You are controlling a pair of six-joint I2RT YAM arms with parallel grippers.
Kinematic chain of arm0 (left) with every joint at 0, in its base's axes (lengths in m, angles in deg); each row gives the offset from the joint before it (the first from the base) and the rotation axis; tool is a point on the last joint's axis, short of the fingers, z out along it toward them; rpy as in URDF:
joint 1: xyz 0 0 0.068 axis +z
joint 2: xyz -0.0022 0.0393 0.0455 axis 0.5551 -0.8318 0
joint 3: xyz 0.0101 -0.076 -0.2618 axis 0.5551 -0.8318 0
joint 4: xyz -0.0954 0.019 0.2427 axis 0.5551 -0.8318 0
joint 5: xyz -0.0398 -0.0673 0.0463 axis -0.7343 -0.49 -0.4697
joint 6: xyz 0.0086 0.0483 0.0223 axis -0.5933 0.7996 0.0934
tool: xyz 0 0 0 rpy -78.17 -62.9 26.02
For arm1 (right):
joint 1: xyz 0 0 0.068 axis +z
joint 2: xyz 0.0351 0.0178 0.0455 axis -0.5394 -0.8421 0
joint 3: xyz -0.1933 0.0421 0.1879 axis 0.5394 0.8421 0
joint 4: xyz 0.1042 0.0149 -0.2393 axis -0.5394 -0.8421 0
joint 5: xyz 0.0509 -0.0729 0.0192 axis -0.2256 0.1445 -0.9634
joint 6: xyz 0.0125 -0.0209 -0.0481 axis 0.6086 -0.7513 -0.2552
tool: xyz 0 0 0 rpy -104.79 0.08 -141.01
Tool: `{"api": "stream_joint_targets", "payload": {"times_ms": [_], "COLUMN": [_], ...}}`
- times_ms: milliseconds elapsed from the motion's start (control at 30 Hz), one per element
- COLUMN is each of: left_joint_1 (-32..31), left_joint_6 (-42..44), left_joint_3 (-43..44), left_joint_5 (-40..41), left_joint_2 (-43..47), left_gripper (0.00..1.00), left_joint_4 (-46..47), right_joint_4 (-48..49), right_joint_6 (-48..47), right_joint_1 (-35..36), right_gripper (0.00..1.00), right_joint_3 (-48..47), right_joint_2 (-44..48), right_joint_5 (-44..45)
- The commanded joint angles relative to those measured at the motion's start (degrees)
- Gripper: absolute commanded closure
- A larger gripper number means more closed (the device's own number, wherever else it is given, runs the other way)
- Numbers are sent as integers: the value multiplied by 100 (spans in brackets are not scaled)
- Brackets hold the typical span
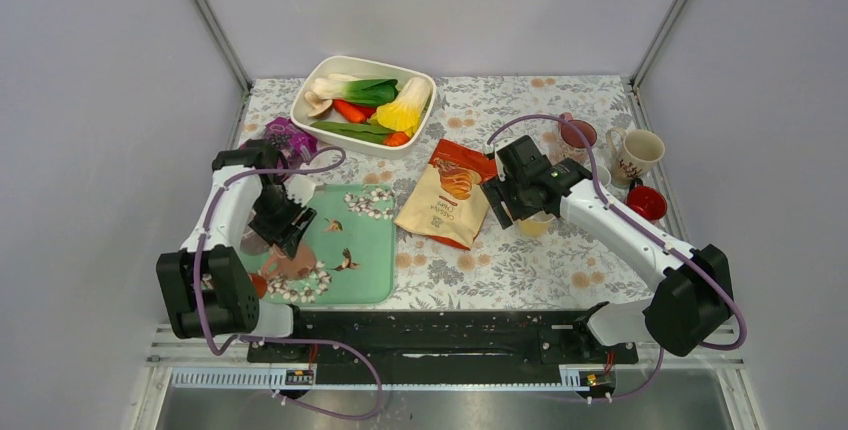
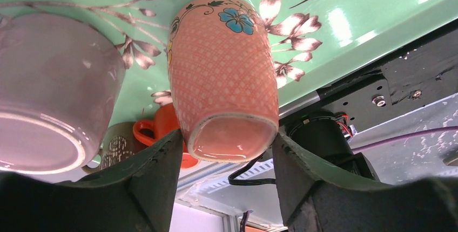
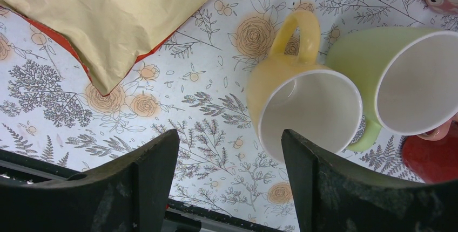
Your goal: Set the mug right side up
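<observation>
A salmon-pink mug with a blue flower is on the green bird-print tray, with its base facing the left wrist camera and its mouth toward the tray. My left gripper is shut on it, one finger against each side of the base. In the top view the left gripper is over the tray's left part, and the mug shows just below it. My right gripper is open and empty over the tablecloth. Its right finger is next to an upright yellow mug.
A lavender cup lies upside down left of the pink mug, with a dark mug and an orange cup behind. A green mug, chip bag, vegetable bowl, and mugs at the back right are also here.
</observation>
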Motion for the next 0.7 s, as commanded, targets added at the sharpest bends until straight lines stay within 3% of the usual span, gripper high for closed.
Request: {"api": "stream_joint_targets", "payload": {"times_ms": [0, 233, 467, 667], "left_joint_1": [-429, -1625, -2167, -2144], "left_joint_6": [-172, -646, -732, -313], "left_joint_3": [-107, 24, 414, 800], "left_joint_5": [-510, -525, -540, -932], "left_joint_2": [-39, -221, -609, -224], "left_gripper": [44, 42, 20, 5], "left_joint_4": [324, 936, 1072, 783], "right_joint_4": [86, 82, 75, 71], "right_joint_6": [-57, -65, -70, -70], "right_joint_1": [61, 56, 67, 70], "right_gripper": [21, 21, 21, 21], "right_joint_3": [9, 1, 1, 1], "right_joint_2": [22, -13, -22, -51], "right_joint_5": [105, 78, 82, 84]}}
